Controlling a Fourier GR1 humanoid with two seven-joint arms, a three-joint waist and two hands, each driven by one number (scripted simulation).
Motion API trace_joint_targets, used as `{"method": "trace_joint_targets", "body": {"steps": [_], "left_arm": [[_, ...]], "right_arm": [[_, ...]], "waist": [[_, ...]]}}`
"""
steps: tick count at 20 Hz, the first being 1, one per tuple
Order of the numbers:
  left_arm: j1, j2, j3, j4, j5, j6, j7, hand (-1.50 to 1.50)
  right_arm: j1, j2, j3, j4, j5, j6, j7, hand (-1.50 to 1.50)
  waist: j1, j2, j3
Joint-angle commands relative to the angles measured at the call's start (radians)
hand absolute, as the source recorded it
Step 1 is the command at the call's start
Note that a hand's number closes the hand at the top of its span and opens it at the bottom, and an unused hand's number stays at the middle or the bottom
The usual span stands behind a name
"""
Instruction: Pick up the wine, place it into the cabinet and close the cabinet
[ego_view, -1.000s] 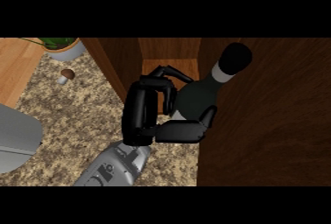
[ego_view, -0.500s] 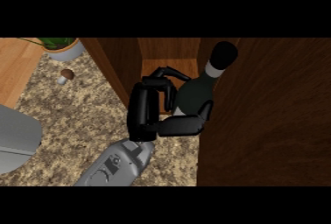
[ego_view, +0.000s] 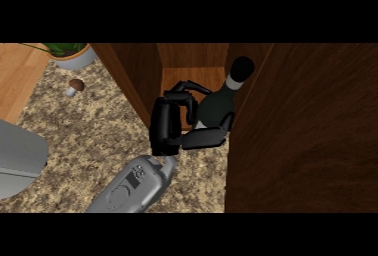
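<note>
Far left, cut by the edge: grey rounded shape (ego_view: 18, 160), not identifiable. Top left: potted plant (ego_view: 70, 54) on the speckled counter (ego_view: 81, 135), with a small brown-capped mushroom (ego_view: 74, 86) just below it, standing apart from the pot. Centre: grey forearm (ego_view: 136, 185) coming in from the lower edge, ending in the left hand (ego_view: 164, 125) at the mouth of the cabinet (ego_view: 136, 85). Fingers (ego_view: 188, 89) curled over the far side of the wine (ego_view: 218, 107), thumb (ego_view: 207, 138) wrapped across the near side, pinching the bottle's dark body between them. Wine in the cabinet opening, between the left wall and the open door (ego_view: 303, 130), tilted with neck and pale band leaning up and right toward the door. Cannot tell whether the base rests on the shelf. Right hand nowhere in frame.
</note>
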Motion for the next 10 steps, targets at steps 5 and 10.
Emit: {"method": "trace_joint_targets", "body": {"steps": [5, 10], "left_arm": [[0.051, 0.0, 0.004, 0.115, -0.014, -0.041, -0.138, 1.5], [-0.013, 0.0, 0.046, 0.202, 0.022, -0.015, -0.178, 1.5]], "right_arm": [[-0.009, 0.013, 0.016, -0.072, -0.025, -0.012, 0.014, -1.5], [0.057, 0.022, 0.035, -0.086, -0.028, 0.02, -0.016, -1.5]], "waist": [[0.009, 0.001, 0.0], [0.002, 0.001, 0.0]]}}
